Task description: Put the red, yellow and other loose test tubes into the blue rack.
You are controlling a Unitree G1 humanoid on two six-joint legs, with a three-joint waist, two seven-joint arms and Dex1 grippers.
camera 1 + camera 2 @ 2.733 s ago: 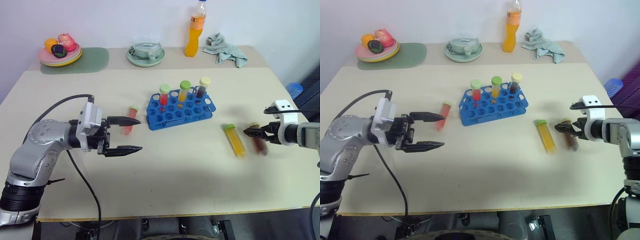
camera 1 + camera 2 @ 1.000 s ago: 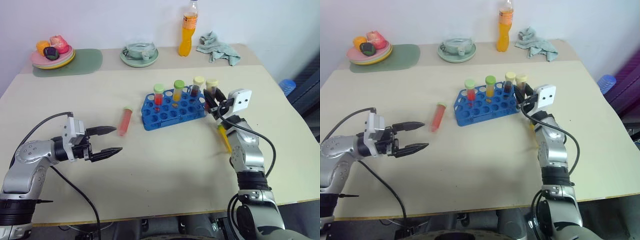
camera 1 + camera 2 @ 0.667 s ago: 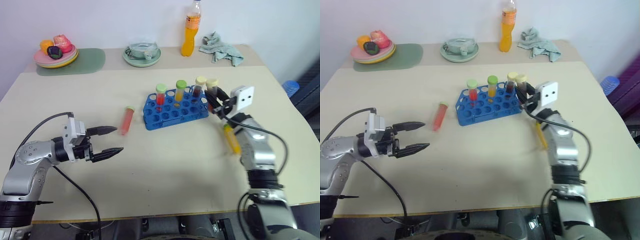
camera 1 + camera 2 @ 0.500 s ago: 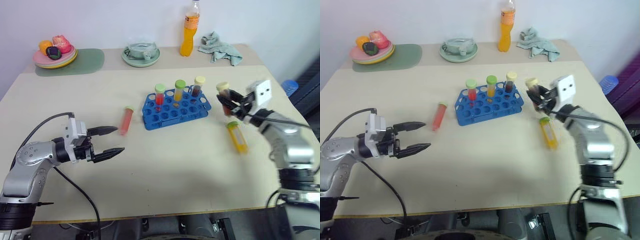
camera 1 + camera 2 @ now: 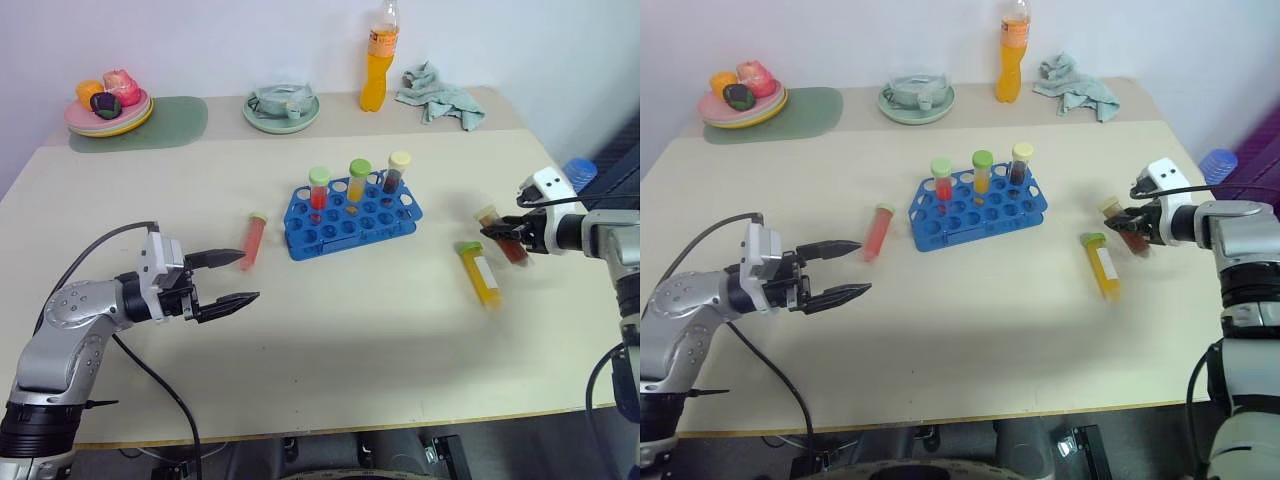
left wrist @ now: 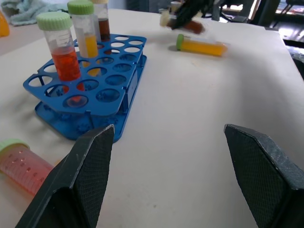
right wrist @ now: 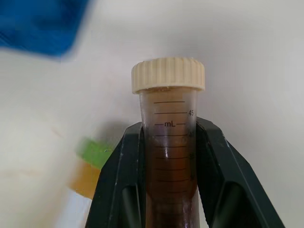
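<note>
Along the far edge of the surface point(image 5: 330, 330) stand a plate of fruit point(image 5: 108, 104) on a green mat point(image 5: 160, 121), a pale green saucer point(image 5: 284, 109) with a cup, an orange bottle point(image 5: 374, 62) and a crumpled cloth point(image 5: 438, 92).

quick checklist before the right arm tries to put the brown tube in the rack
1. Right gripper clamped on the brown tube: ok, a finger on each side.
2. Cap on that tube: ok, cream cap seated.
3. Free holes in the blue rack: ok, three tubes standing in the back row, front rows open.
4. Tube above the rack: not ok, it is off to the rack's right, near the yellow tube.
5. Tube upright for insertion: not ok, it is tilted.
6. Left gripper clear of the rack: ok, open, near the red tube.
</note>
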